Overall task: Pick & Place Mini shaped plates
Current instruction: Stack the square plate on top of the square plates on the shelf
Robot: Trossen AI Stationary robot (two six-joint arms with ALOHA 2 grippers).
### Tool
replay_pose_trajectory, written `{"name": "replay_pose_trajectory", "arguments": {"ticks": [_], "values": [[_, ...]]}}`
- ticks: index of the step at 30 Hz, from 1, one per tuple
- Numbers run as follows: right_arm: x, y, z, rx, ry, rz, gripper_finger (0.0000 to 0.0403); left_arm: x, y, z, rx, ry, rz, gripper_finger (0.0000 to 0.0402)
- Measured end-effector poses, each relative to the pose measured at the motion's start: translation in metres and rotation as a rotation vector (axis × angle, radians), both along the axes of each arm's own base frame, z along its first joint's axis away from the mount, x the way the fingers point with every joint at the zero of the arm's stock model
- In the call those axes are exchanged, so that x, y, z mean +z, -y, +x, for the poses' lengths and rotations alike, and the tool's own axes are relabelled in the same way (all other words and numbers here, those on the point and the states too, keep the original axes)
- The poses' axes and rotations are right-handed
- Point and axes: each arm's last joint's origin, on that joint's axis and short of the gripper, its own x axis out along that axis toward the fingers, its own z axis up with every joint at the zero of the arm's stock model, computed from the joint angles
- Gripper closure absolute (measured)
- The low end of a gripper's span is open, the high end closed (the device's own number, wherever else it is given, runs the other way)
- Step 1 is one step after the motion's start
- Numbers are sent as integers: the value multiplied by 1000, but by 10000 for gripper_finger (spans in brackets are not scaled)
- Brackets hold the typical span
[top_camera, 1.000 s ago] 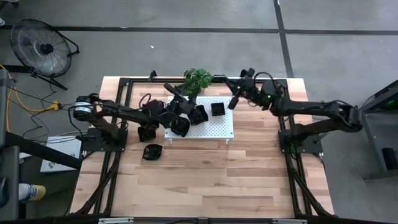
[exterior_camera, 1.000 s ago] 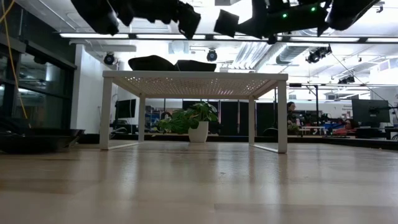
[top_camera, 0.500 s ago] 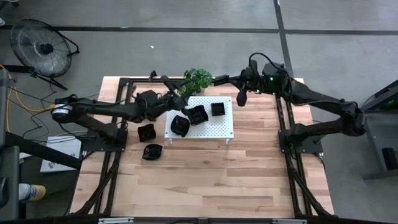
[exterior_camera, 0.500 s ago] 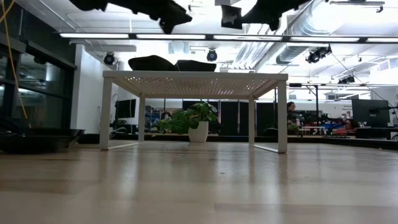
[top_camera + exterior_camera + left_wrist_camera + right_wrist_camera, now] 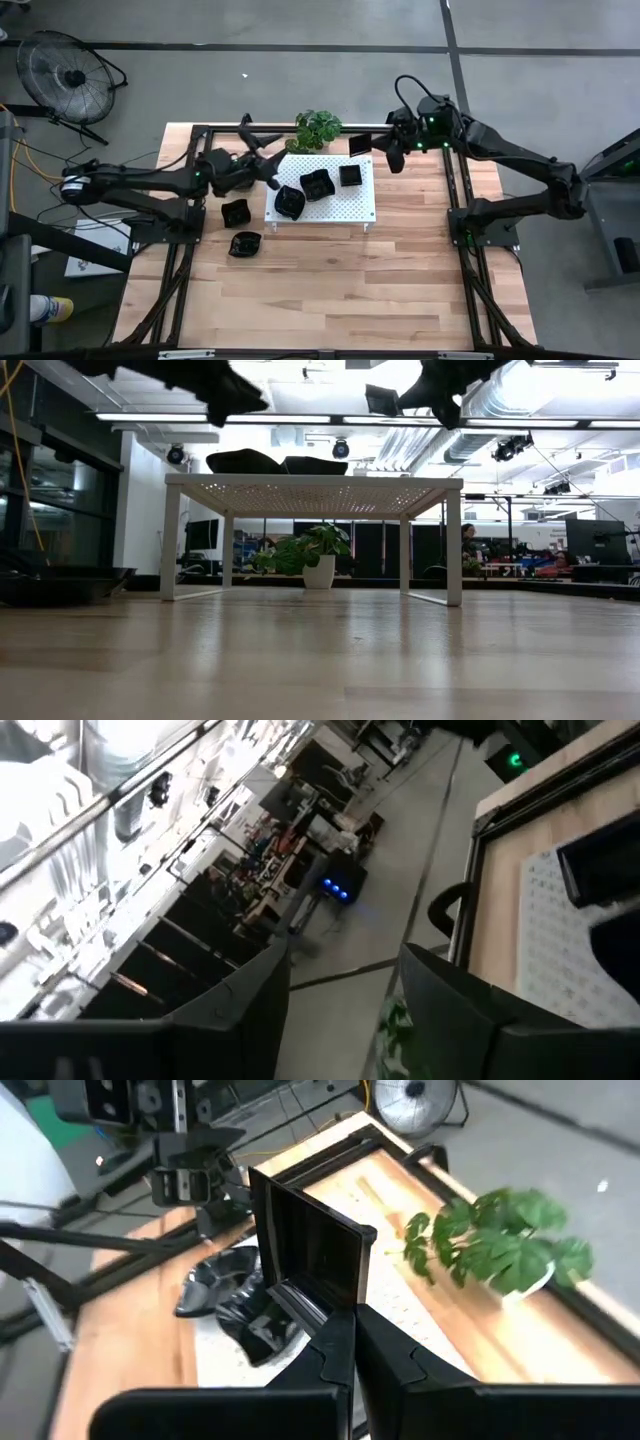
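High view: we are holding a square plate (image 5: 360,144) pinched on edge in the right gripper (image 5: 388,150) at upper centre, just above the white board (image 5: 355,205); the left gripper (image 5: 262,152), jaws apart and empty, is hovering upper left of the board

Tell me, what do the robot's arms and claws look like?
Both arms are dark and jointed, with black cables looped along them. The right arm has small green lights glowing near its wrist. Each gripper, left and right, has two flat black fingers.
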Motion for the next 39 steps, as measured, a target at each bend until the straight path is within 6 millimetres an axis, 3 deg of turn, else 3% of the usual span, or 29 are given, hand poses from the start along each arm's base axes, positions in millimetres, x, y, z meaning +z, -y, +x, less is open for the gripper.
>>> {"name": "replay_pose_trajectory", "arguments": {"ticks": [8, 21, 32, 39], "values": [[-16, 1, 7, -20, -67, 258, 403, -15, 3, -23, -12, 102, -22, 215], [-55, 12, 35, -2, -202, 546, 403, -23, 3, -24, -13, 37, -26, 215], [-64, 14, 38, -62, -243, 673, 402, -26, 3, -24, -16, 19, -48, 215], [-68, 16, 39, -113, -269, 661, 402, -27, 3, -24, -16, 22, -59, 215]]}}
